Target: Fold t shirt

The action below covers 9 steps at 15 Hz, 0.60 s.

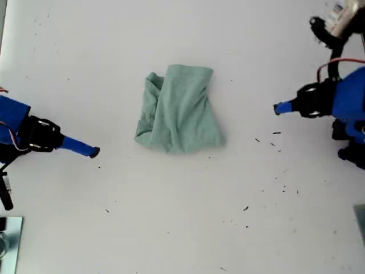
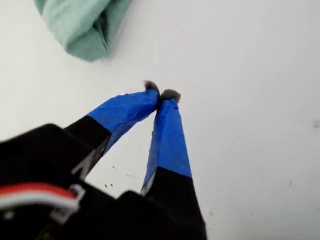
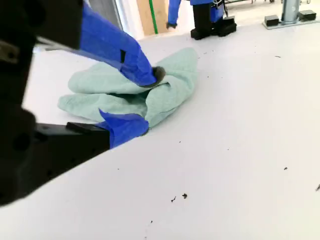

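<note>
White surface (image 1: 171, 228), lightly speckled with dark crumbs, nothing else on it mid-field but the t shirt. Fingers of my first gripper (image 2: 161, 95) pressed tip to tip, holding nothing, hovering over bare surface with a corner of the t shirt (image 2: 80, 27) near but apart from them. Fingers of my second gripper (image 3: 145, 102) parted, nothing between them; seen along that gripper the cloth lies beyond the tips, though contact cannot be told from that angle. Exterior view shows both arms standing off, one at its left, one at its right, each well apart from the t shirt (image 1: 179, 111), which lies near the middle as a compact, wrinkled bundle, layers doubled over. Judgement: folding looks largely done, if roughly; edges uneven, perhaps a tidying tuck left.
</note>
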{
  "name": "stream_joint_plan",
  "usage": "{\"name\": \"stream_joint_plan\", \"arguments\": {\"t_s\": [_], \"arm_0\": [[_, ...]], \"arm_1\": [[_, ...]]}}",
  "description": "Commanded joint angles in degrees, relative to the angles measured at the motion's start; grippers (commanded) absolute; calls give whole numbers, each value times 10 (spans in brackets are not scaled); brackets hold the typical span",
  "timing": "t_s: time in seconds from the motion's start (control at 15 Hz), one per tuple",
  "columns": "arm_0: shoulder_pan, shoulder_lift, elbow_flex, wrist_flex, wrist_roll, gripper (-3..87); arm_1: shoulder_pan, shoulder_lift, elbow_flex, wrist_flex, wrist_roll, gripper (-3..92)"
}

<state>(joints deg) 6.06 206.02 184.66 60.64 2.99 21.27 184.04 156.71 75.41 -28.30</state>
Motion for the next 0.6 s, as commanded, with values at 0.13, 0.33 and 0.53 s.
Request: {"name": "stream_joint_plan", "arguments": {"t_s": [0.13,0.33,0.53], "arm_0": [[9,4,4,-9,-5,116],[7,4,4,-9,-5,117],[7,4,4,-9,-5,117]], "arm_1": [[-2,168,212,15,85,69],[74,168,212,15,-104,79],[88,168,212,16,-142,73]]}}
